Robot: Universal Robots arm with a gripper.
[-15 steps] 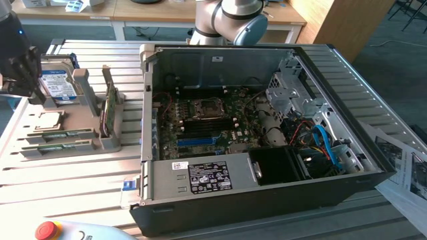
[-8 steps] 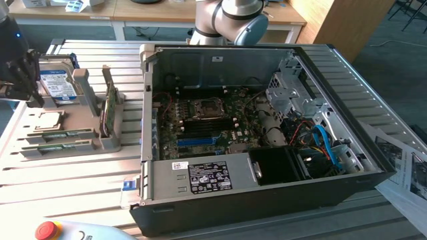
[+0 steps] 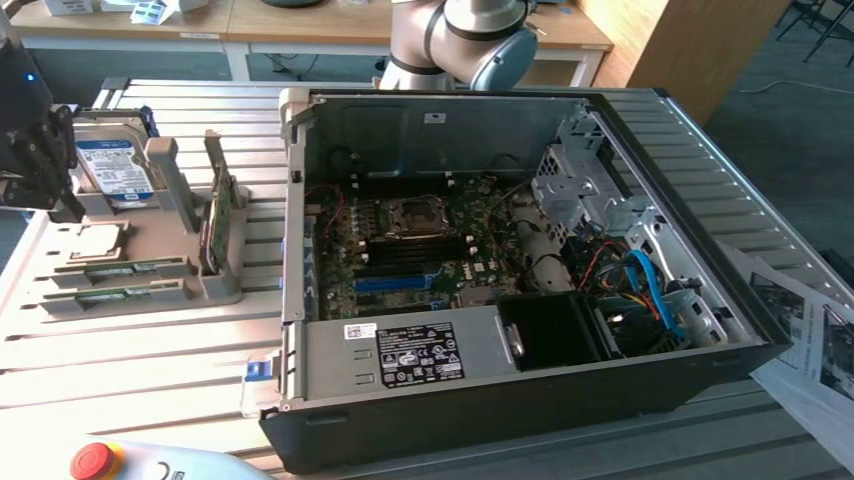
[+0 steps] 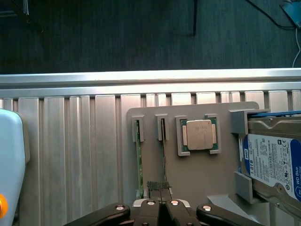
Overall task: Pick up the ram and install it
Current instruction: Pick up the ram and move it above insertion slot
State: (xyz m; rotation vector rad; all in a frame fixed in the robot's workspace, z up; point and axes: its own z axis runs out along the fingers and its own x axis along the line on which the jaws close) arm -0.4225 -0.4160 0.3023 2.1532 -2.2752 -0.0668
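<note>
Closest to the wrist camera, the gripper (image 4: 158, 185) has its two black fingers pressed together with no gap. Their ribbed tips hover well above the ram (image 4: 163, 150), which stands on edge in a slot of the grey holder (image 4: 197, 183). The tips are not pinching the stick. A second green stick (image 4: 138, 155) stands in the neighbouring slot. On the ram's other side lies the square silver processor chip (image 4: 199, 134), and past that is the hard drive (image 4: 273, 160).

The exterior view sets this holder (image 3: 214, 285) at the middle left of the frame. The ram (image 3: 127, 268) and the second stick (image 3: 114, 294) lie just below the processor chip (image 3: 94, 240), with the hard drive (image 3: 114, 165) above. This view also shows the open computer case (image 3: 534, 400) filling the centre and right, its motherboard (image 3: 400, 250) exposed. A red button (image 3: 94, 460) sits in the lower left corner, and the robot arm (image 3: 467, 35) is at the top centre.
</note>
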